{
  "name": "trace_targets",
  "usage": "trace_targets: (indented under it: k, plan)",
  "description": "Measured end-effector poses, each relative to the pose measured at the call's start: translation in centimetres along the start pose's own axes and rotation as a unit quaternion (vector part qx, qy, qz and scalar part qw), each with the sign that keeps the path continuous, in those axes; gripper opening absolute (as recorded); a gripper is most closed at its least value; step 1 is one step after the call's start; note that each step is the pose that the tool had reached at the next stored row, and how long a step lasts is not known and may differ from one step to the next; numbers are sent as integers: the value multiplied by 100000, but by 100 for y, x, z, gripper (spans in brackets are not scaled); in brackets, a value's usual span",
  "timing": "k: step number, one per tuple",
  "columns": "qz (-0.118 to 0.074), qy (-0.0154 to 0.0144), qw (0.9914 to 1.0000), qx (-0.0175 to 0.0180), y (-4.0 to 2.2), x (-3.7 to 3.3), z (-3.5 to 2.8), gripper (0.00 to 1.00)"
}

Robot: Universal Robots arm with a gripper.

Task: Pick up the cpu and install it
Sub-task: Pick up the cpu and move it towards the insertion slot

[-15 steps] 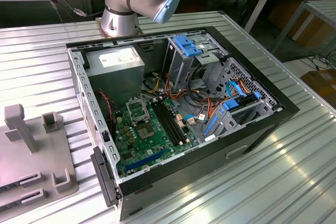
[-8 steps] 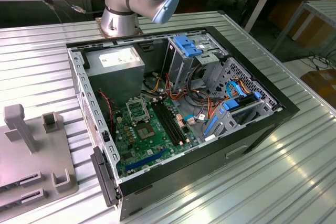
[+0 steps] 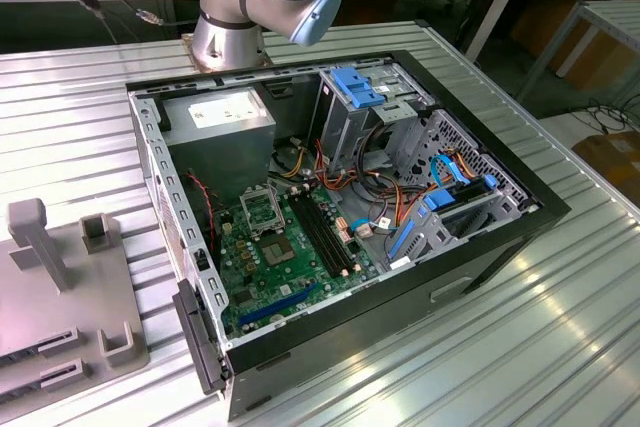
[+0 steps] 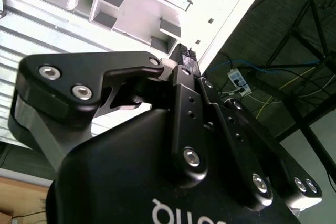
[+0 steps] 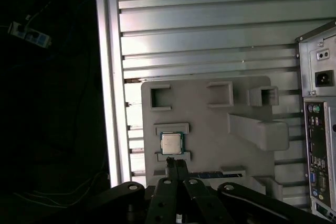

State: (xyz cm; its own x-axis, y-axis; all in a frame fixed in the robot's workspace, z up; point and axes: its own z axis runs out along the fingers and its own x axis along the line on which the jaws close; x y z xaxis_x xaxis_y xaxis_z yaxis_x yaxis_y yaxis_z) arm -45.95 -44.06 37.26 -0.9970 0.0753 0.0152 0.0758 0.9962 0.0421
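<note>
Progress nil: the cpu (image 5: 171, 143) lies unlifted between two ribs of the grey fixture plate (image 5: 210, 129), toward the plate edge flanking the table rim, away from the computer case (image 3: 470, 277). The gripper (image 5: 175, 161) hangs above it, pinched together and empty. The motherboard socket (image 3: 262, 209) appears vacant, so pick-up and installation both remain.

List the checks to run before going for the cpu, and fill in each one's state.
1. cpu lies flat on the tray: ok.
2. Nothing rests on top of the cpu: ok.
3. Tool carries nothing: ok.
4. Tool open for the grasp: not ok, it is shut.
5. Tool centred over the cpu: cannot tell.
6. Socket open and empty: cannot tell.
</note>
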Motion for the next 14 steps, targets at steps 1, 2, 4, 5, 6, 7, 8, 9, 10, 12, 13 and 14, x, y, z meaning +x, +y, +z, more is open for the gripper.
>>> trace_targets:
  k: [1, 2, 4, 5, 6, 7, 8, 9, 10, 12, 13, 14]
  plan:
    - [4, 2, 100000, 0, 0, 0, 0, 11]
    - [0, 3, 100000, 0, 0, 0, 0, 11]
    - [0, -1, 100000, -1, 0, 1, 1, 11]
    - [1, 2, 100000, 2, 0, 1, 0, 11]
    - [1, 1, 100000, 2, 0, 1, 0, 11]
    - [0, 1, 100000, 1, 0, 1, 1, 11]
    - [1, 0, 100000, -2, 0, 2, 1, 17]
    - [2, -1, 100000, -1, 0, 2, 1, 17]
    - [0, -1, 100000, -1, 0, 2, 1, 17]
    - [1, 2, 100000, 0, 0, 2, 1, 17]
    - [0, 2, 100000, 0, 0, 2, 1, 17]
    - [1, 0, 100000, 0, 0, 3, 1, 18]
